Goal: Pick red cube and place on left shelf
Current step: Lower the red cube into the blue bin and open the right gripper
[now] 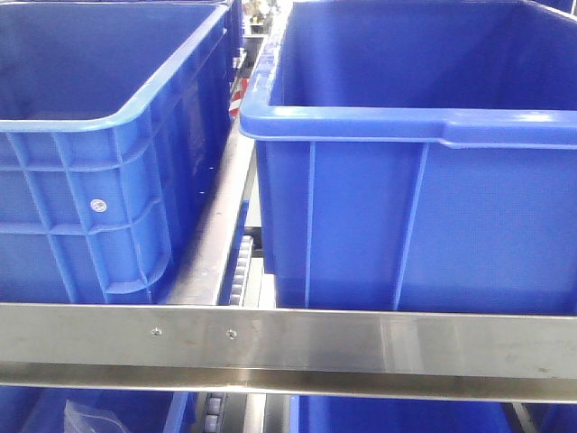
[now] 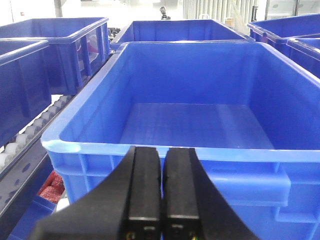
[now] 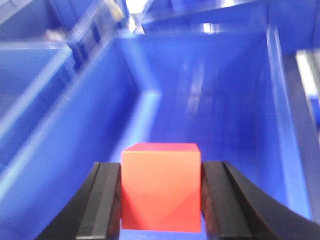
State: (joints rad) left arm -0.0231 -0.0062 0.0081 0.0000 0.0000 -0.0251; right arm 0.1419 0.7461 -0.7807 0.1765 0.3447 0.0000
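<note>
In the right wrist view the red cube (image 3: pixel 161 186) sits squarely between my right gripper's (image 3: pixel 161 197) black fingers (image 3: pixel 106 200), which are shut on its two sides. It hangs above the inside of a big blue crate (image 3: pixel 215 95). My left gripper (image 2: pixel 163 192) is shut with nothing between its pads, just in front of the rim of another blue crate (image 2: pixel 200 150). The left shelf shows in the front view as a steel front rail (image 1: pixel 288 347) with two screws and a roller track (image 1: pixel 242 271) between crates. Neither gripper appears in the front view.
Two large blue crates (image 1: pixel 99 162) (image 1: pixel 424 180) stand side by side on the rack tier. More blue crates (image 2: pixel 60 45) line the neighbouring lanes, with white rollers (image 2: pixel 30 130) at the left. A red item (image 2: pixel 51 187) lies in a lower bin.
</note>
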